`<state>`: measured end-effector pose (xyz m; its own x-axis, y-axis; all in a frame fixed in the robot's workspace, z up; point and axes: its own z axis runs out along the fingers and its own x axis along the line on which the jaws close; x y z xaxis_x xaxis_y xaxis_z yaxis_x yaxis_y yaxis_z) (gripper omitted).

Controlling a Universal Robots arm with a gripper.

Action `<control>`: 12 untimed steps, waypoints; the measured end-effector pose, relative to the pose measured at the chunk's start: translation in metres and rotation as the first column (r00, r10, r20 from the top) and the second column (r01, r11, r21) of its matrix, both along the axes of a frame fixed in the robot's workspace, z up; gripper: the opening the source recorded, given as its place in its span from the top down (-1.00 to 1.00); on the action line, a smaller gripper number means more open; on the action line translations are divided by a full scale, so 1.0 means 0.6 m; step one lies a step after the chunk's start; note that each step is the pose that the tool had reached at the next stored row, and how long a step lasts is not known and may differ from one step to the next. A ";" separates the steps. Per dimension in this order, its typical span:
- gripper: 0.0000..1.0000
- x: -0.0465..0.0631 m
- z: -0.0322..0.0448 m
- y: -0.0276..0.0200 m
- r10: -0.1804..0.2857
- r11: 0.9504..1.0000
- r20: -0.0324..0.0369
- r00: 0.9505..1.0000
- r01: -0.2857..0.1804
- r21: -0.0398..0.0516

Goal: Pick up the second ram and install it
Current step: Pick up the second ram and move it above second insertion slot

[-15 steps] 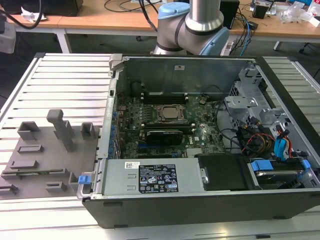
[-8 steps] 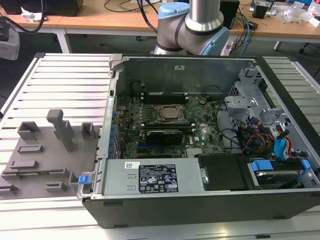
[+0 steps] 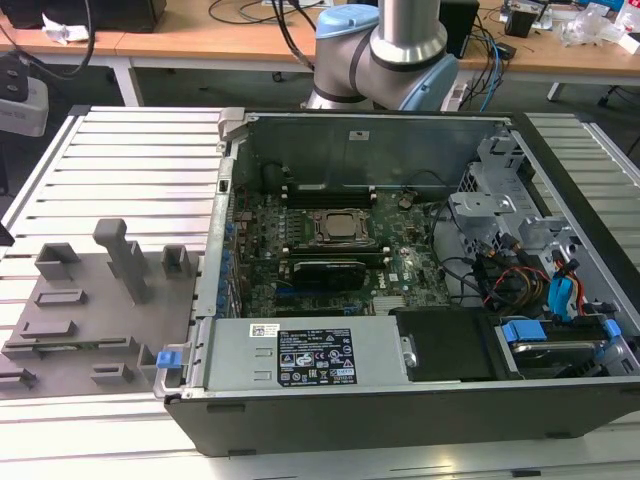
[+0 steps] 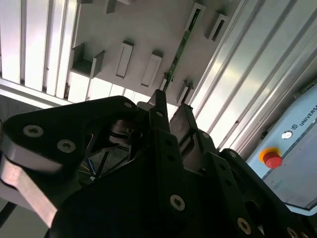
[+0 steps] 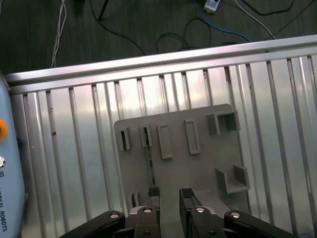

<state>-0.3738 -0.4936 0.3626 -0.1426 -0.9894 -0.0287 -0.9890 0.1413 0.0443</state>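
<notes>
The arm hangs wrist-down over the gray fixture plate (image 5: 198, 173), pincer (image 5: 169, 194) spread apart above the second ram (image 5: 149, 161).

The long, narrow green circuit-board memory stick (image 5: 150, 161) is standing on its thin edge in holders on the flat gray plastic fixture plate (image 5: 198, 168), with nothing gripping it. In the first wrist view it is reading as a slim dark line running straight away from the jaws, its near end lying just past the tip of one of them, off to the side of the gap between them. In the second wrist view its green edge (image 4: 181, 47) is stretching away beyond the jaws, apart from them. In the exterior view it is lying as a low strip (image 3: 70, 346).
</notes>
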 end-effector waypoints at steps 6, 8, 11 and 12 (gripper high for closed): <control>0.40 0.000 -0.012 0.0000 0.000 1.000 0.000 1.000 0.000 0.000; 0.40 0.000 -0.016 0.0000 0.000 1.000 0.000 1.000 0.000 0.000; 0.40 0.000 -0.023 0.0000 0.000 1.000 0.000 1.000 0.000 0.000; 0.40 0.000 -0.025 0.0000 0.000 1.000 0.000 1.000 0.000 0.000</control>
